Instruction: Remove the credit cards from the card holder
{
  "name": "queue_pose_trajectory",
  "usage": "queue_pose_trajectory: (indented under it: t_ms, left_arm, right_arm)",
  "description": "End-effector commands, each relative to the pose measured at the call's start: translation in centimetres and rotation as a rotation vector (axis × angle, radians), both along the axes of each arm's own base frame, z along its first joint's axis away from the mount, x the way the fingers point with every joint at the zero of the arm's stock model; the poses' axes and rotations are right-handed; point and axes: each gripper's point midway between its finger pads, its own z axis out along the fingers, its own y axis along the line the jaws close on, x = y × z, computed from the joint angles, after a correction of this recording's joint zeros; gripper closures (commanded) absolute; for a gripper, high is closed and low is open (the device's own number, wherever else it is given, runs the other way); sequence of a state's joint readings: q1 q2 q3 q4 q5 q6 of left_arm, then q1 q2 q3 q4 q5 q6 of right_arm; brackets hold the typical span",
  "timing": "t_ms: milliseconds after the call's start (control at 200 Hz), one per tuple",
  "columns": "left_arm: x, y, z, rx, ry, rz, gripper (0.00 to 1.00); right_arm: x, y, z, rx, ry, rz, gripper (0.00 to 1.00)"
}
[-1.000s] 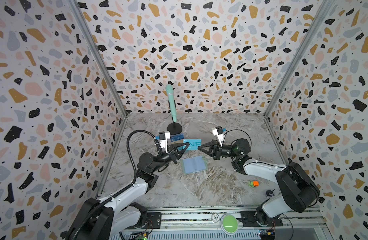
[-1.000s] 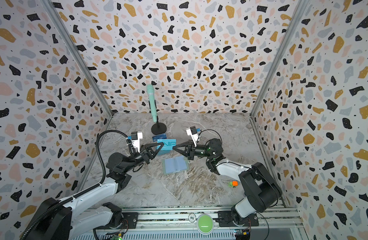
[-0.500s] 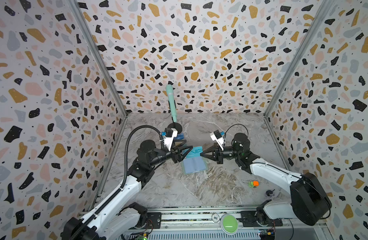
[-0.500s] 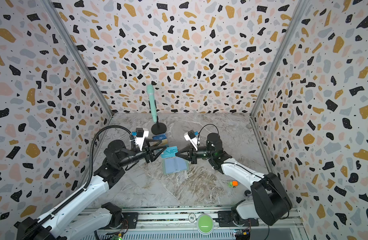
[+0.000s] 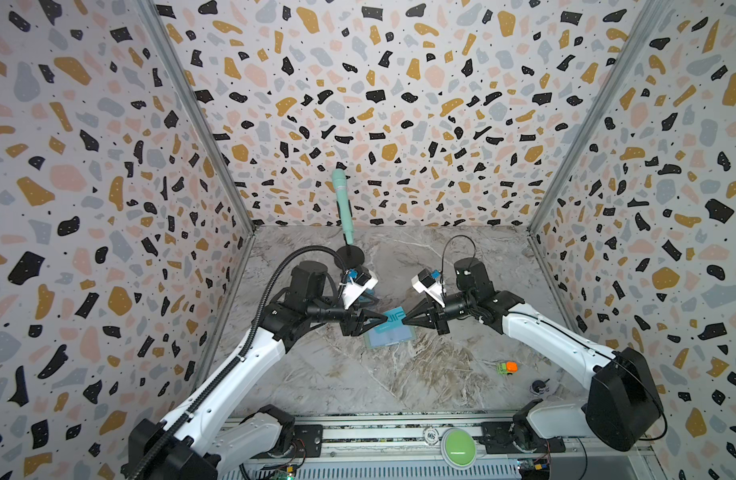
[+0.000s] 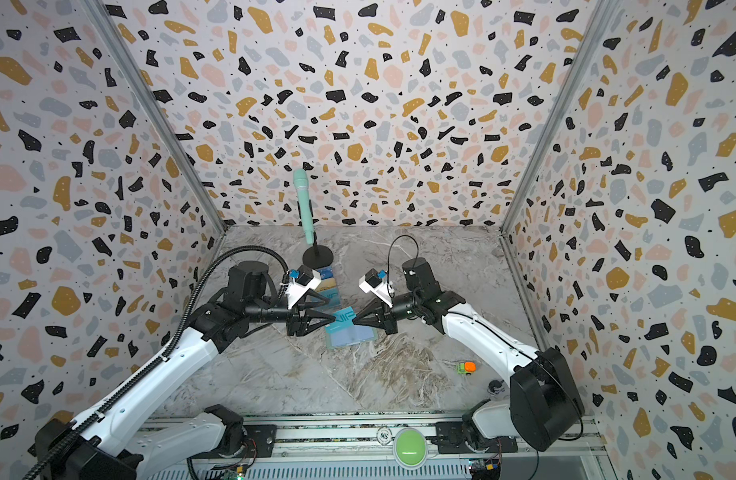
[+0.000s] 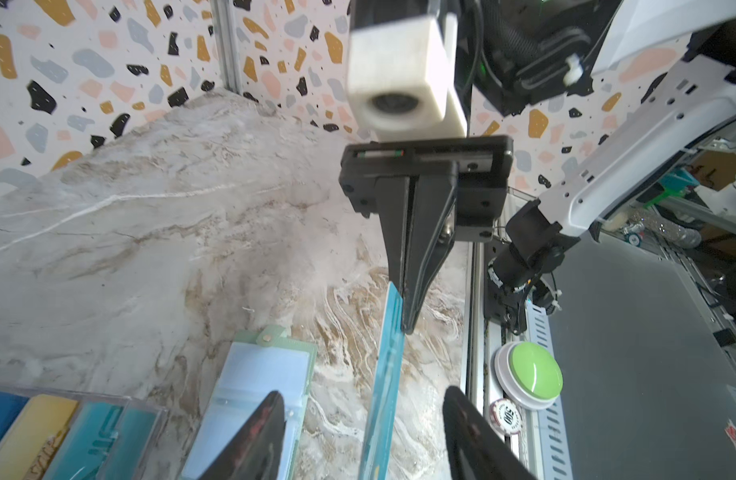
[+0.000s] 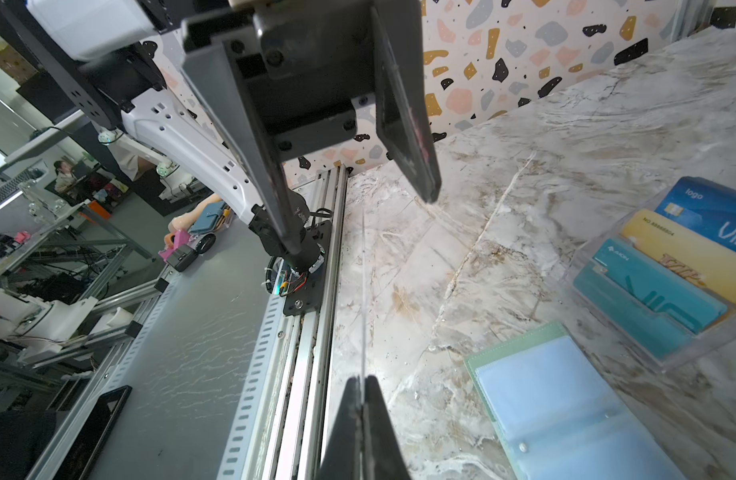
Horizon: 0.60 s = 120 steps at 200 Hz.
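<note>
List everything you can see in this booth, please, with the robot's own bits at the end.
teal card: one, teal, in the air between the grippers
card holder: one, mint green with pale blue sleeves, lying open on the table
clear stand: one, see-through, behind the card holder
stand cards: four, one blue, one yellow, two teal, in the clear stand
microphone: one, mint green on a black base, back of table
toy: one, green and orange, near the right arm
button: one, green, front rail
chip: one, pale, beside the button
table: one, marbled grey-brown
left gripper: one, black, open around the teal card
right gripper: one, black, shut on the teal card
</note>
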State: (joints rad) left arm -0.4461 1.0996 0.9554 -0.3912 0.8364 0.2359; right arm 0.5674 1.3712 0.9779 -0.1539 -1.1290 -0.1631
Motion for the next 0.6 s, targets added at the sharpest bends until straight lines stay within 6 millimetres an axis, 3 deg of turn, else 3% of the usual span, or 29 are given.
queue_pose_trajectory:
  t_ms: [0,95,230,596]
  left_arm:
    - [-1.0,0.3,-0.6,0.06,-0.003,-0.066,0.39]
    - [-0.8,0.4,-0.9,0.087,0.008,-0.07,0.43]
    - [-0.5,0.4,-1.2,0.113,0.022,-0.073,0.6]
    - [-1.5,0.4,-1.4,0.116,0.046,-0.125,0.68]
  right_arm:
    - [-0.7,0.2,0.7,-0.02,-0.051,0.043,1.0]
    - [-0.8,0.5,0.5,-0.04,-0.072,0.048,1.0]
    - [-0.8,0.8,0.3,-0.049,-0.081,0.054,1.0]
    - [-0.4,1.4,0.8,-0.048,-0.12,0.041,1.0]
